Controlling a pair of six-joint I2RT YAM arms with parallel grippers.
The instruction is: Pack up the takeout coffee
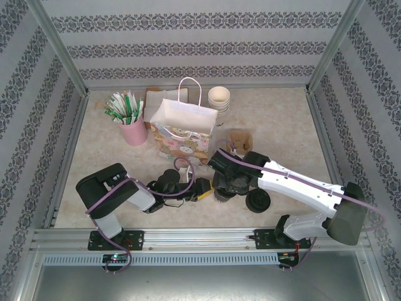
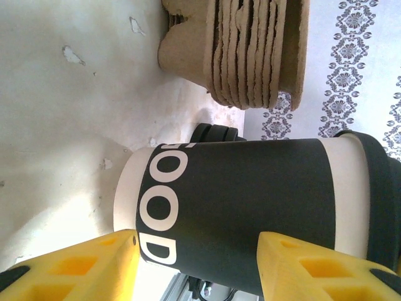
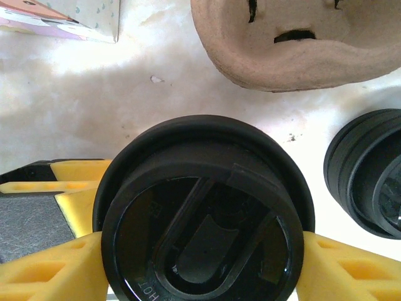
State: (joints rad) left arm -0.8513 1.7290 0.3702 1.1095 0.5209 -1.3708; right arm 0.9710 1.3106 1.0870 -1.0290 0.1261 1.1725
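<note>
Right wrist: takeout coffee (image 3: 200, 213) snug between fingers (image 3: 44, 269) of right end effector (image 3: 200, 266).

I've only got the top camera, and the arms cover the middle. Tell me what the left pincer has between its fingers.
Observer: From the left wrist camera, the left pincer is part open with nothing between its fingers, both yellow fingers in front of the coffee cup's dark sleeve.
Operator: Now report the lid.
Observer: From the right wrist camera, the black lid sits on the cup, and the right pincer grips it, fingers against two opposite sides of its rim.
Operator: Read me the sleeve.
Observer: It has large white letters spelling GOOD.
</note>
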